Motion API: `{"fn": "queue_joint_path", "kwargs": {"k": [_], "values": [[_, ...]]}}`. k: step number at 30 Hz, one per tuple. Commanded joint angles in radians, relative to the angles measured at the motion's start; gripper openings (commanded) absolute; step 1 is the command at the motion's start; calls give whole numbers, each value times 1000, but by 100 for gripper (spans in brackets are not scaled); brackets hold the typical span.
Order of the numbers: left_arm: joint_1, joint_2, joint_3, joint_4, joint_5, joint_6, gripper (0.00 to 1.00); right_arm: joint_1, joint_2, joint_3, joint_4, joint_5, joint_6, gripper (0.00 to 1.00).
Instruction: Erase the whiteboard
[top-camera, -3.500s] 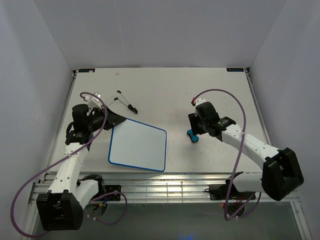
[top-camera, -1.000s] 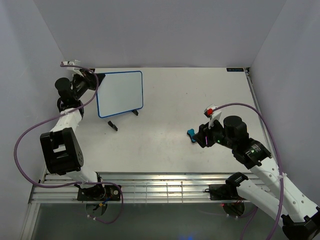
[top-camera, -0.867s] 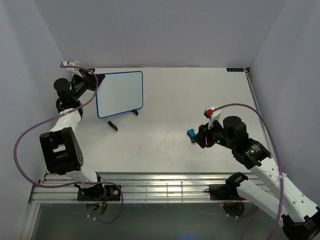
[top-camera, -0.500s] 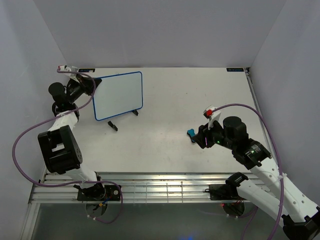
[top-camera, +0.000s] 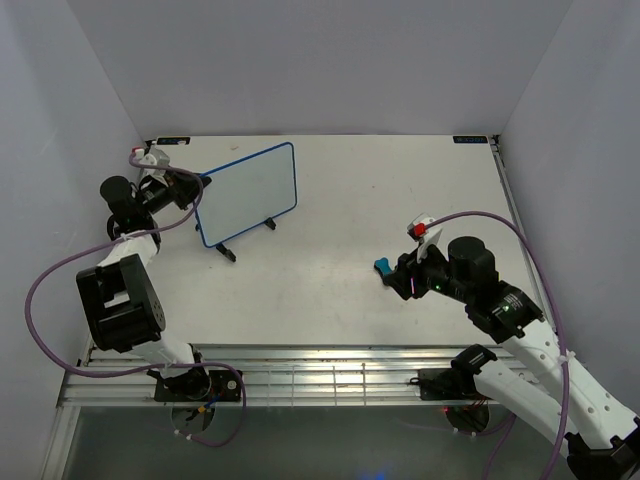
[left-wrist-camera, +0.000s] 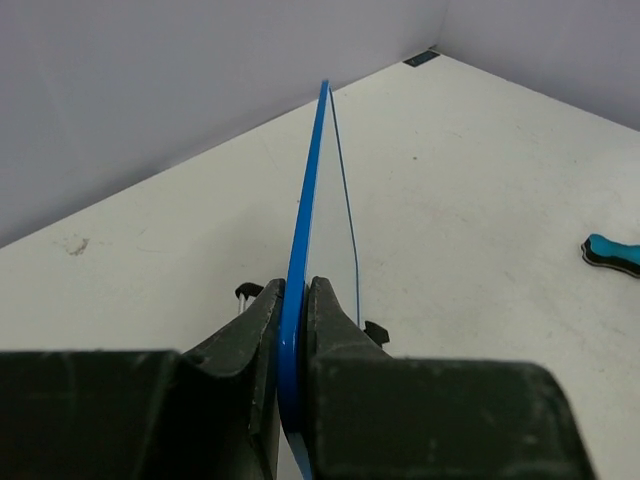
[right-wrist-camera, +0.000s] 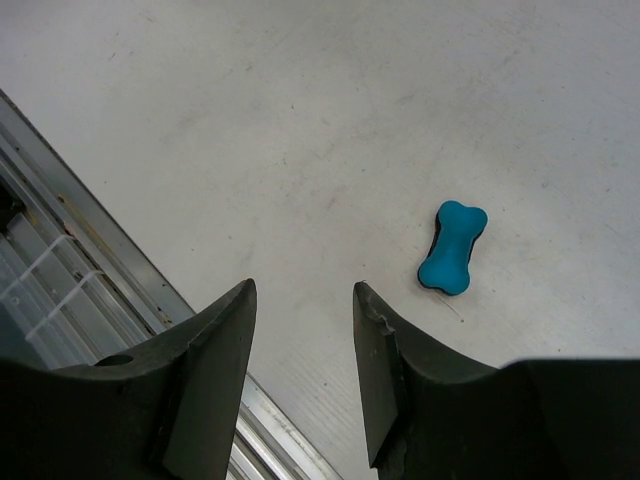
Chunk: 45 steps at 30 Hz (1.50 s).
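Setting up the whiteboard is what seems to be in hand right now; no wiping looks to be underway, as far as can be judged. Closest in, the right fingers (right-wrist-camera: 300, 300) are spread wide over bare surface (top-camera: 400, 180), with nothing held between them. Just past them the little blue bone-shaped eraser (right-wrist-camera: 452, 247) is lying flat, off to one side of the gap rather than inside it. So the next move would probably need the fingers shifted over, dropped around the eraser's narrow waist and closed. Nothing is parked around it, so that bit looks easy enough.

Further out, on the far left, the whiteboard (top-camera: 248, 192) is held up on edge and tilted, its blue rim pinched tight by the left fingers (left-wrist-camera: 295, 292). No scribbles can be made out on the face from above, though faint ones could be missed at this size. Two small black feet (top-camera: 228, 252) are seen just under its lower edge; whether any weight is taken by them can't be told. Board and eraser are well apart, so a long carry across open surface is called for. Since the board is gripped at one edge only, hard wiping could get it twisted or pushed over.
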<state>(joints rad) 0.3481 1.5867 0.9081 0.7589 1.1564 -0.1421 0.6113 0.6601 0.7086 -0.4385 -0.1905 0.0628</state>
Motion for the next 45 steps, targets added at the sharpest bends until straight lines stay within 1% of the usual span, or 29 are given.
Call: {"fn": "queue_joint_path", "kwargs": {"k": [1, 8, 15, 19, 24, 28, 31, 34, 37, 45], "values": [[37, 39, -54, -29, -40, 257, 0, 8, -16, 9, 49, -20, -12, 49], [89, 58, -100, -30, -18, 260, 0, 13, -25, -3, 52, -26, -9, 49], [129, 45, -97, -32, -6, 253, 0, 15, -24, -3, 58, -29, -11, 49], [167, 33, -100, -67, -1, 265, 0, 15, -31, -3, 58, -29, -11, 49], [212, 3, -118, -128, 0, 317, 0, 15, -34, -5, 61, -32, -9, 49], [219, -5, -135, -162, -12, 346, 0, 15, -39, -4, 60, -32, -11, 49], [221, -8, -140, -179, -58, 345, 0, 15, -42, -11, 66, -36, -8, 49], [223, -14, -141, -231, -80, 380, 0, 15, -39, -12, 69, -41, -8, 49], [227, -31, -152, -237, -116, 389, 0, 16, -42, -15, 70, -43, -6, 49], [241, -44, -132, -244, -109, 351, 0, 16, -45, -18, 70, -46, -6, 49]]}}
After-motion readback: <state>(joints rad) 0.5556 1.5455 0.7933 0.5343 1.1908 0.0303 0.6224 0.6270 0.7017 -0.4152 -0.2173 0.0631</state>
